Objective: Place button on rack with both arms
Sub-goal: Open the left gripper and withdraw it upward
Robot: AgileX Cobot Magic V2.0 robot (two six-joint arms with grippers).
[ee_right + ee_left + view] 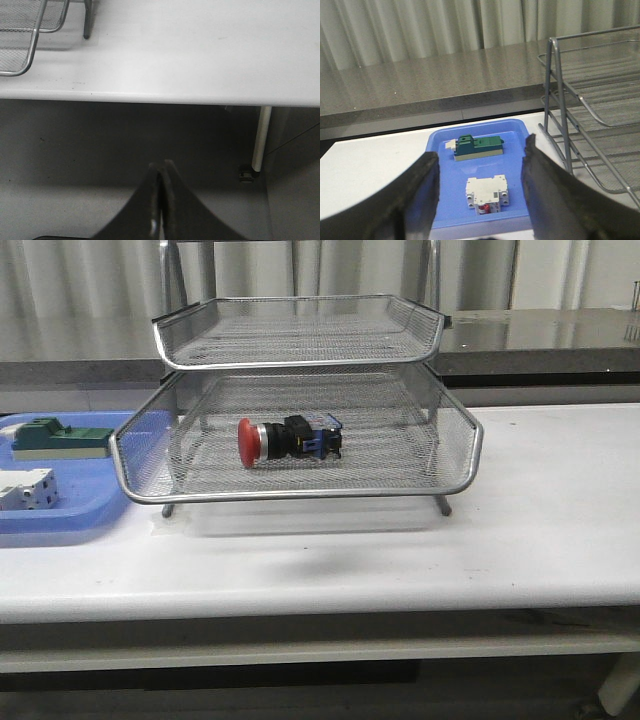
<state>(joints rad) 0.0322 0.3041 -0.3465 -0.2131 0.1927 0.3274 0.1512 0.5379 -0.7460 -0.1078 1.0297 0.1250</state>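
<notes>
The button (288,439), with its red cap, silver collar and black-and-blue body, lies on its side in the lower visible tier of the wire-mesh rack (300,495) in the front view. Neither arm shows in that view. My left gripper (481,155) is open and empty, hovering in front of the blue tray, with the rack's (590,125) side to its right. My right gripper (161,165) is shut with nothing in it, held above and in front of the table's front edge. A corner of the rack (31,45) shows in the right wrist view.
A blue tray (70,520) left of the rack holds a green block (60,437) and a white boxy switch (25,488); they also show as the tray (445,210), green block (479,147) and white switch (487,193). A table leg (261,140) stands under the table edge.
</notes>
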